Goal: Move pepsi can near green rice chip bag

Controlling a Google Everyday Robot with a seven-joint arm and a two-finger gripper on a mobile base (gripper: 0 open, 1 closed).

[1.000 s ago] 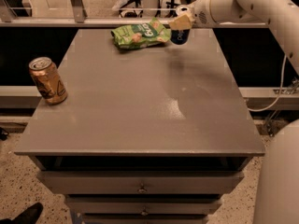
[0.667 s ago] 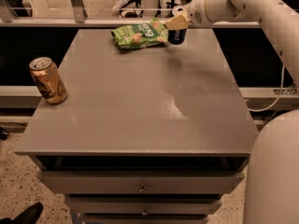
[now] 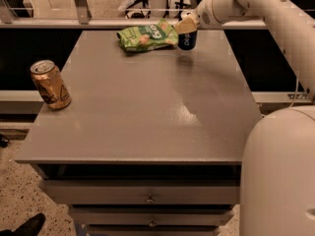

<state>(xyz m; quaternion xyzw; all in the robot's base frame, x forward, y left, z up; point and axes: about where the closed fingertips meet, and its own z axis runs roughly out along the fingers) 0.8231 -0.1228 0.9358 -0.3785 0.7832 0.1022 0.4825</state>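
Pepsi can (image 3: 187, 41) in jaws beside green chip bag (image 3: 145, 36)

Grey-topped table (image 3: 147, 112) before me, drawers (image 3: 123, 193) with small knobs beneath. Speckled floor (image 3: 19, 181) at lower left. Pale rail (image 3: 98, 22) behind the far edge. Light glare on the tabletop.

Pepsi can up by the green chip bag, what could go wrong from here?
The gripper is at the top of the pepsi can, which is close beside the chip bag. A sideways pull on leaving might tip the can onto the bag. Both are near the far edge of the table, so a nudge could push one off the back.
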